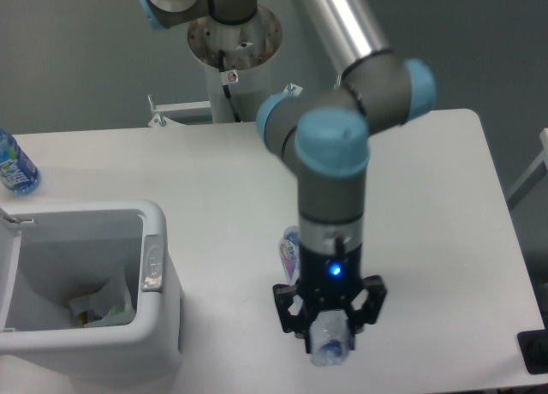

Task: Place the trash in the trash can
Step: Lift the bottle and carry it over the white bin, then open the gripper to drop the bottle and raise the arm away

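The clear plastic bottle (329, 344) is held above the white table, running from its bluish-purple label (289, 250) towards the front edge. My gripper (330, 325) points down at a slant over the bottle's near end. Its jaws stand against both sides of the bottle, so it is shut on it, well above the table. The arm's wrist hides the bottle's middle. The crumpled white wrapper with green print (103, 305) lies inside the trash can (158, 325). The white boxy bin stands at the front left, well left of the gripper, with a grey oval latch (152, 262) on its rim.
The bin's white lid (8, 270) hangs open at its left side. A blue-tinted bottle with a blue label (15, 164) lies at the table's far left edge. The arm's base column (235, 60) stands behind the table. A dark object (535, 351) sits at the right front corner.
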Robot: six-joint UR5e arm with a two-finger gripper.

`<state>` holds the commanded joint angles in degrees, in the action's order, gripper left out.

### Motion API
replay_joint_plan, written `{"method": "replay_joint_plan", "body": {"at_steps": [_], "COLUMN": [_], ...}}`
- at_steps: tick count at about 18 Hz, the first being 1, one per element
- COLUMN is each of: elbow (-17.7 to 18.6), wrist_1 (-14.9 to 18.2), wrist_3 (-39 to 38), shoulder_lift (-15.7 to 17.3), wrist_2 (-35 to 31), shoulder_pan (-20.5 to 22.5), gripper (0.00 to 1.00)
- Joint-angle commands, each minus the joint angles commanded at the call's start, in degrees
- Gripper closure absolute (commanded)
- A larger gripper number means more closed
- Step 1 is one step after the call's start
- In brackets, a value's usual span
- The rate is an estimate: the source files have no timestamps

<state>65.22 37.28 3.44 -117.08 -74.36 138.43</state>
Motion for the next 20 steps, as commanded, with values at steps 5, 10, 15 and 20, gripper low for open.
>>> {"method": "replay_joint_plan", "body": {"at_steps": [5, 10, 15, 20], "elbow": [-0.53, 0.08, 0.87, 0.26], "wrist_1": [-0.36, -0.28, -0.28, -0.36], "wrist_3": [-0.89, -1.07, -0.80, -0.19], "shoulder_lift": [4.57, 6.51, 5.81, 4.23], "wrist_2": [0.09, -0.18, -0.26, -0.17], "shoulder_pan": [-3.16, -7.90, -14.05, -17.13], "gripper": [0.39, 0.39, 0.39, 0.37]}}
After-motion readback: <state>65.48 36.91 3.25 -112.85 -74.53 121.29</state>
